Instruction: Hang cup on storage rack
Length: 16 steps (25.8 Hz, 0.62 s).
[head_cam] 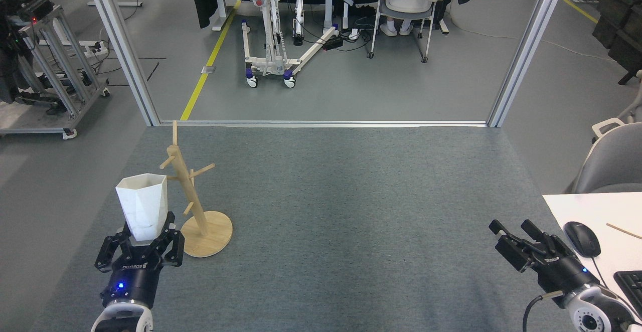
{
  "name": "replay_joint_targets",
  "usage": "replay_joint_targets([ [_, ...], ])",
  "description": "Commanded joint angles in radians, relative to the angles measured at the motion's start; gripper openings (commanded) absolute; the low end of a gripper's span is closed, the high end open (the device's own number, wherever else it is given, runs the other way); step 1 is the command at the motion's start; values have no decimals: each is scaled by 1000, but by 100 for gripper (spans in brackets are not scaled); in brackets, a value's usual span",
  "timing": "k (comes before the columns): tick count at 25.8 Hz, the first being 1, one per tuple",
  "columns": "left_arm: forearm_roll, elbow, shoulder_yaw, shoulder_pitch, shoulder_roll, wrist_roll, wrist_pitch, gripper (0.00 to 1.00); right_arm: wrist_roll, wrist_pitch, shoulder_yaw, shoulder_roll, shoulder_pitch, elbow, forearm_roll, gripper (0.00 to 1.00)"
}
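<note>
Left gripper (143, 239): low at the left, fingers closed around the narrow base of the cup.
Cup (142, 205): white, faceted, held upright with its open rim upward, just left of the rack's pole; handle not visible.
Storage rack (194, 203): light wood, round base flat on the grey carpet (341, 211), pole upright, angled pegs bare.
Right gripper (516, 234): low at the right, well apart from the rack, fingers spread with nothing between them.
Desk (587, 206): white corner at the right edge, carrying a black mouse (582, 238) and part of a keyboard (631, 284).
Background: wheeled lift frame (273, 31) and a white chair (406, 1) beyond the carpet.
</note>
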Motion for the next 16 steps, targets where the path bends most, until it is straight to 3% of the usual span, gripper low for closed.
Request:
replay_joint_targets([
  [1, 6, 13, 3, -12, 5, 0, 0, 17, 0, 0, 1, 0, 1, -1, 0, 99],
  [16, 6, 28, 3, -43, 26, 4, -3, 17, 2, 0, 4, 0, 2, -1, 2, 99],
])
